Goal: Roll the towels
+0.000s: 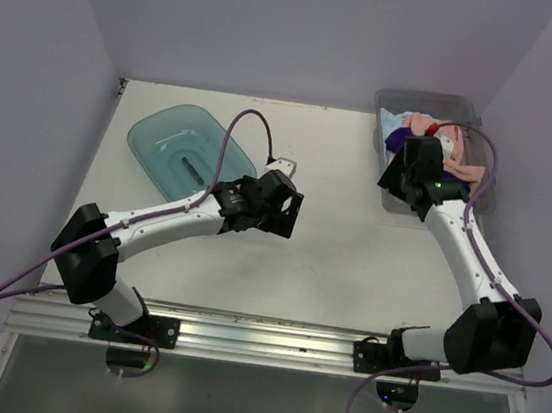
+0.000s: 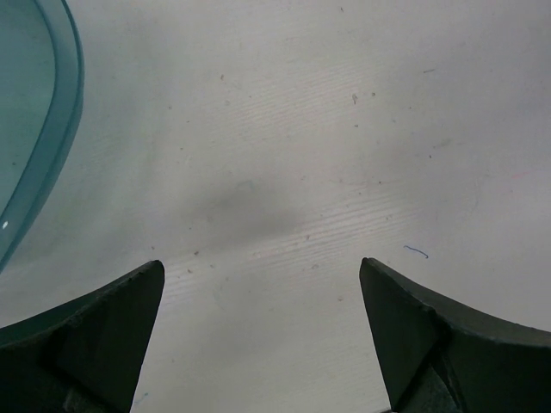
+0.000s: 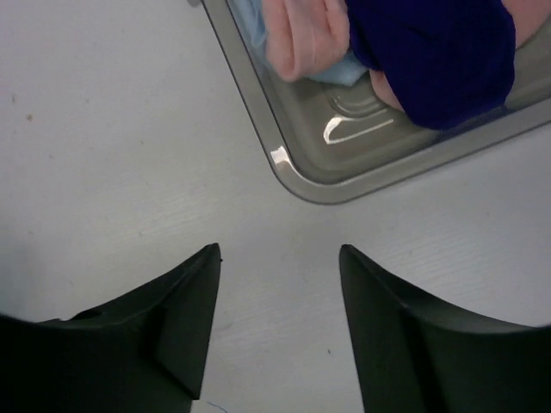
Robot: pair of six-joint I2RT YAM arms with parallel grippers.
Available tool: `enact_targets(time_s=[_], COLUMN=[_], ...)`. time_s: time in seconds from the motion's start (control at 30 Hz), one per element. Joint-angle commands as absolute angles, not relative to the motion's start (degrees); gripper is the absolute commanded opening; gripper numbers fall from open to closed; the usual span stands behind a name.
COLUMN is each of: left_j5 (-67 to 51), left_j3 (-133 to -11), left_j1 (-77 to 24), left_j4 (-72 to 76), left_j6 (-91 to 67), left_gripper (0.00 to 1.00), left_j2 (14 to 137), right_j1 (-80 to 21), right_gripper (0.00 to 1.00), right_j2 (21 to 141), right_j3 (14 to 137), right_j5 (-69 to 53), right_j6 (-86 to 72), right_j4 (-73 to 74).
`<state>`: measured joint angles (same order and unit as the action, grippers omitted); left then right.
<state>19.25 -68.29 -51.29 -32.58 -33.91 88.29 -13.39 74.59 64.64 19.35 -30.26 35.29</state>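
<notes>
- The right end effector (image 3: 278,258) hangs with its two fingers spread wide and nothing between them. It is over bare tabletop (image 3: 103,129), just outside a corner of the clear grey bin (image 3: 284,165).
- The left end effector (image 2: 260,267) is also wide apart and empty. It sits above the tabletop near the middle of the overhead view, and the rim of the teal tub (image 2: 62,120) shows at the left edge of its wrist frame.
- All three towels lie heaped inside the bin, at the upper right of the overhead view. The purple towel (image 3: 439,52) is bunched beside the pink towel (image 3: 301,34), and the light blue towel (image 3: 340,73) peeks out beneath them.
- None is rolled or on the tabletop, so the task looks barely begun.
- The cloths overlap, so one pinch may lift two at once or drag a neighbour over the rim.
- The bin wall stands between the fingers and the cloth. A low approach could strike the rim and shove or tip the bin.
- A shallow grip on a loose fold could slip as the arm rises.
</notes>
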Motion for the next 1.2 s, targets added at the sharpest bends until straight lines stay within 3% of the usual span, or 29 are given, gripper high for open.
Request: enact_targets(time_s=[0.0,0.03,0.23,0.43,0.53,0.67,0.83,0.87,0.93,0.97,1.03,1.17], left_j5=[16.44,16.0,17.75,17.93,17.41,17.23,17.58,17.58,17.4,17.49,17.4,17.4], left_j3=[-68.91,-68.91,-68.99,-69.17,-69.87,-69.53,-67.77,-67.5,-67.59,-68.11,-68.55,-68.9], left_j1=[-51.15,-51.15,-51.06,-51.06,-51.06,-51.06,-51.06,-51.06,-51.06,-51.06,-51.06,-51.06], left_j4=[-31.38,-31.38,-32.34,-32.87,-34.19,-34.98,-34.45,-34.45,-34.63,-35.32,-35.77,-35.68], left_j6=[-36.3,-36.3,-36.21,-36.47,-37.0,-37.7,-38.5,-38.5,-38.15,-38.14,-38.06,-37.44], left_gripper=[1.0,1.0,1.0,1.0,1.0,1.0,1.0,1.0,1.0,1.0,1.0,1.0], left_j2=[89.73,89.74,89.65,89.73,91.05,91.14,89.91,89.83,90.61,91.05,92.02,92.81], right_j1=[-8.19,-6.96,-0.71,2.63,3.08,4.13,4.39,4.39,4.39,4.39,4.39,4.4], right_gripper=[0.56,0.51,0.5,0.58,0.67,0.66,0.39,0.25,0.15,0.05,0.0,0.0], right_j2=[81.28,84.95,99.56,114.68,119.96,124.36,126.21,126.21,125.17,124.63,123.14,117.18], right_j3=[74.25,77.4,91.11,103.41,106.96,109.51,109.86,109.86,109.08,108.72,107.49,104.07], right_j5=[13.55,12.58,10.11,7.65,9.13,9.14,9.75,10.19,10.55,10.63,11.25,12.65], right_j6=[-29.7,-29.97,-32.25,-32.96,-33.05,-33.75,-34.28,-34.28,-34.28,-34.02,-33.66,-32.35], right_j4=[33.22,33.31,36.47,38.84,38.41,37.62,35.95,35.86,35.42,34.81,34.45,32.44])
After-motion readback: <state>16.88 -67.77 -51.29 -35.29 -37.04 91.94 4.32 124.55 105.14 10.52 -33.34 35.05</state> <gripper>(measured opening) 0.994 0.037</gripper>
